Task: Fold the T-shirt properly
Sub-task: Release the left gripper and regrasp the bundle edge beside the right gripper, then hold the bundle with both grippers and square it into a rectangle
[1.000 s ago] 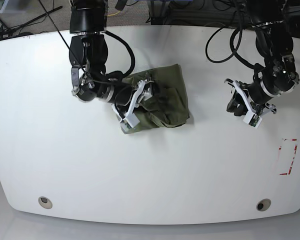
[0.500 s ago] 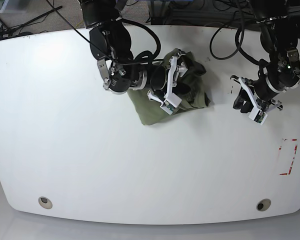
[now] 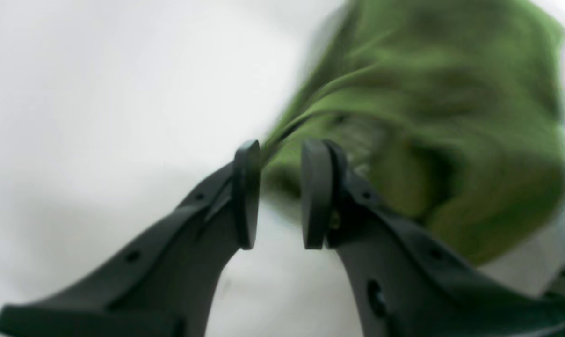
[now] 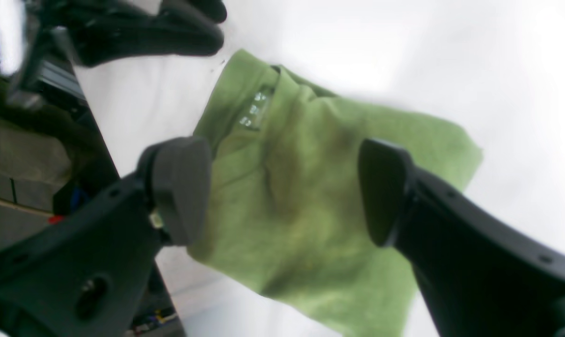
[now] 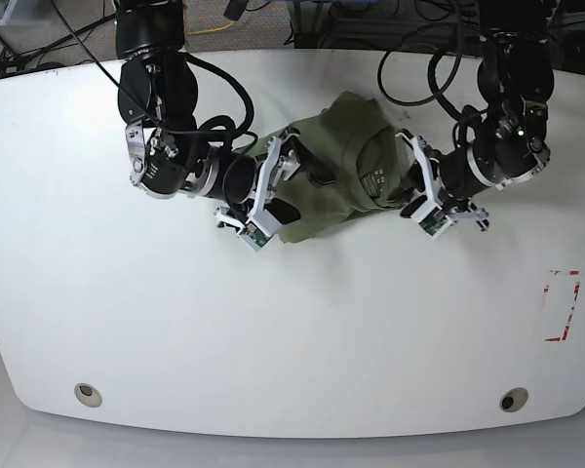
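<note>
Base view shows a wide white table (image 5: pixel 273 331) with rounded near corners, filling most of the picture. Beyond its far edge lies a dim floor crossed by black cables (image 5: pixel 409 39). Two round metal-ringed holes (image 5: pixel 89 394) sit close to the near edge, one toward each corner, and a red dashed rectangle (image 5: pixel 563 305) is marked on the surface at the right.

On the far middle of the table lies the T-shirt (image 5: pixel 346 166), olive-green and bunched into a wrinkled heap between the two arms. A pale printed neck label (image 4: pixel 256 108) shows inside its collar; the print is too blurred to read.

At the left of the base view, the right tool (image 5: pixel 291 185) hangs over the left part of the shirt with its pads spread wide apart; the right wrist view shows green cloth below the gap and nothing held.

At the shirt's right edge is the left tool (image 3: pixel 278 194), its pads drawn close with a narrow gap between them. An edge of the cloth runs up to the pads, but the blur hides whether it is pinched.
</note>
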Robot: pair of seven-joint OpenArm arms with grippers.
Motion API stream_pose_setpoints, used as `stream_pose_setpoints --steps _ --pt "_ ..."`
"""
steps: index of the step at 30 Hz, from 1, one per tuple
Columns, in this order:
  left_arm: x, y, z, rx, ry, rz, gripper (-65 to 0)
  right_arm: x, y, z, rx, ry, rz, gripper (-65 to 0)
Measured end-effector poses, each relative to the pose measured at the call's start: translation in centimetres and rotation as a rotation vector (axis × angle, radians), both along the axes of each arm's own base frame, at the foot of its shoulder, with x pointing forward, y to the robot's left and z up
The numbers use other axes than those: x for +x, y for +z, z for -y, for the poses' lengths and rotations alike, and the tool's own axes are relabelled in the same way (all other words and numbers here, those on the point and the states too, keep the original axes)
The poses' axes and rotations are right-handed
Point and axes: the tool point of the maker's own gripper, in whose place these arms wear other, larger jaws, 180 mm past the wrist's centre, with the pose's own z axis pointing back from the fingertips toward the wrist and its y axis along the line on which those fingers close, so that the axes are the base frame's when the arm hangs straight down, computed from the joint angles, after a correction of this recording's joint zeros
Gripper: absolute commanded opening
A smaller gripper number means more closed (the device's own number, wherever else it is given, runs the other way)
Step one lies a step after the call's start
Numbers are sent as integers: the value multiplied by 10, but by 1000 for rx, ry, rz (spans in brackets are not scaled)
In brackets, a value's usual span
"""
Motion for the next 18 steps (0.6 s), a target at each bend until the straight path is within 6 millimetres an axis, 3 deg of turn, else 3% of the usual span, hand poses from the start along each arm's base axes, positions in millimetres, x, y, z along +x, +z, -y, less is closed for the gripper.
stream_pose_setpoints --steps 5,10,14,18 --pt "-8 14 42 -81 -73 31 -514 20 1 7 22 -40 15 -178" --pt "-33 -4 63 -97 -119 -39 -512 48 -14 9 62 -85 -32 -187" --pt "-57 -19 78 -103 -169 -104 -512 75 -25 16 70 -130 -65 -301" --pt "-68 -28 76 -102 -162 -138 -512 93 -34 21 87 -165 -94 -433"
